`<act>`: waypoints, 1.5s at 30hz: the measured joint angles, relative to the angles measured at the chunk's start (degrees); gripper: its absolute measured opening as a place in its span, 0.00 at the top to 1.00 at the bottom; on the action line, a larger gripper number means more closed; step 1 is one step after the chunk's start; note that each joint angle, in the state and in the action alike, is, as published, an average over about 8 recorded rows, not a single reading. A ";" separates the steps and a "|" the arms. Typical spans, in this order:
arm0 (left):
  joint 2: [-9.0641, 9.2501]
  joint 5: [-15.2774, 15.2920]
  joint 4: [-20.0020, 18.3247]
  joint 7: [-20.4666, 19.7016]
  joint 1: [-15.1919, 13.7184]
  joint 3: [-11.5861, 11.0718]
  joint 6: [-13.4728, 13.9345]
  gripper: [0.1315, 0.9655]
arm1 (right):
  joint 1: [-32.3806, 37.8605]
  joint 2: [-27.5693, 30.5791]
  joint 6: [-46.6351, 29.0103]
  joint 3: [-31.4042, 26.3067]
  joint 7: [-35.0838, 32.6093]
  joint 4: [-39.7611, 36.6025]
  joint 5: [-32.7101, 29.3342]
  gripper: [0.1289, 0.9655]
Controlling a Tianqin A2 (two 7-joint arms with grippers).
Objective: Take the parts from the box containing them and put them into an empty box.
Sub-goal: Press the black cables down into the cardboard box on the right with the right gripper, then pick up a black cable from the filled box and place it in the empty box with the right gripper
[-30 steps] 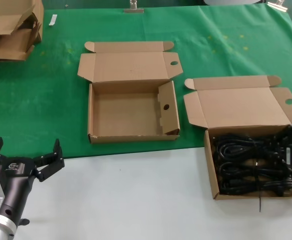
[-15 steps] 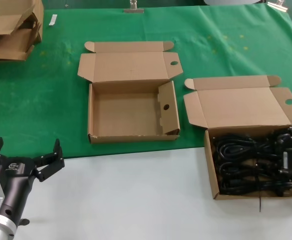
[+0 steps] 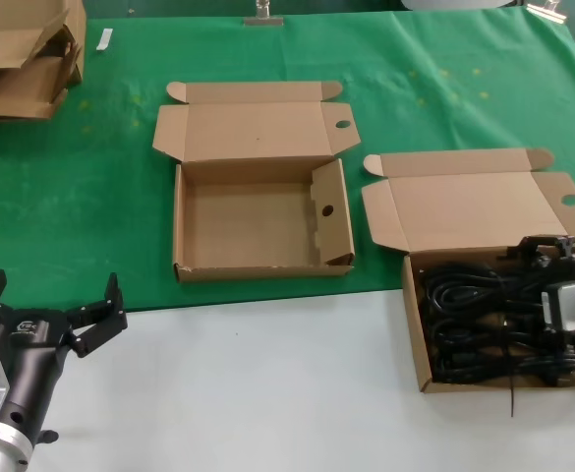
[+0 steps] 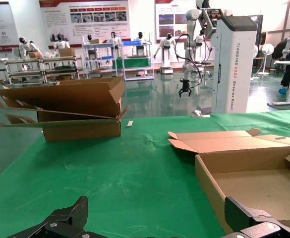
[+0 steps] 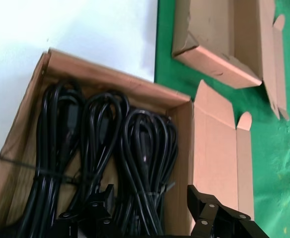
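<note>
Left of the empty box (image 3: 258,221), the left gripper (image 3: 53,317) waits with fingers spread. Right of it, the parts (image 3: 484,324) fill the wider box (image 3: 469,211), bundles lengthwise side to side, right gripper (image 3: 546,248) spread above them

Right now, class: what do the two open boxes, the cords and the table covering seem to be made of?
Wider box and squarer box: brown cardboard, matte, with creased fold lines and die-cut flaps. Cords: black, slightly glossy jacket, likely rubber or plastic. Green covering: looks like cloth or felt, matte with faint scuffs. Right gripper hangs open over the cords.
</note>
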 joint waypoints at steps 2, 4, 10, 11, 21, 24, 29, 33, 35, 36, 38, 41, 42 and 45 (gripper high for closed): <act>0.00 0.00 0.00 0.00 0.00 0.00 0.00 0.00 | 0.39 0.03 -0.20 -0.22 -0.30 -0.31 -0.49 0.50; 0.00 0.00 0.00 0.00 0.00 0.00 0.00 0.00 | 0.67 0.04 -0.34 -0.40 -0.68 -0.69 -0.77 0.52; 0.00 0.00 0.00 0.00 0.00 0.00 0.00 0.00 | 0.96 -0.37 -0.38 -0.82 -1.64 -1.78 -0.87 0.56; 0.00 0.00 0.00 0.00 0.00 0.00 0.00 0.00 | 0.97 -0.49 -0.35 -0.89 -1.77 -1.96 -0.85 0.56; 0.00 0.00 0.00 0.00 0.00 0.00 0.00 0.00 | 1.61 -2.45 0.17 -1.80 -3.05 -4.47 -0.65 0.72; 0.00 0.00 0.00 0.00 0.00 0.00 0.00 0.00 | 1.87 -2.97 0.24 -2.07 -3.33 -5.00 -0.61 0.79; 0.00 0.00 0.00 0.00 0.00 0.00 0.00 0.00 | 2.03 -3.15 0.26 -2.17 -3.52 -5.13 -0.48 0.87; 0.00 0.00 0.00 0.00 0.00 0.00 0.00 0.00 | 1.70 -2.45 0.17 -1.67 -2.84 -3.88 -0.36 0.87; 0.00 0.00 0.00 0.00 0.00 0.00 0.00 0.00 | 1.32 -1.83 0.04 -1.19 -2.15 -2.64 -0.30 0.88; 0.00 0.00 0.00 0.00 0.00 0.00 0.00 0.00 | 1.08 -1.46 -0.07 -0.90 -1.67 -1.79 -0.26 0.89; 0.00 0.00 0.00 0.00 0.00 0.00 0.00 0.00 | 0.48 -0.64 -0.30 -0.21 -0.56 0.25 -0.18 0.90; 0.00 0.00 0.00 0.00 0.00 0.00 0.00 0.00 | -0.70 0.64 -0.58 1.08 1.50 4.25 -0.14 0.91; 0.00 0.00 0.00 0.00 0.00 0.00 0.00 0.00 | -1.14 1.02 -0.64 1.54 2.23 5.72 -0.17 0.91; 0.00 0.00 0.00 0.00 0.00 0.00 0.00 0.00 | -2.54 1.70 -0.64 2.82 4.51 10.39 -0.47 0.91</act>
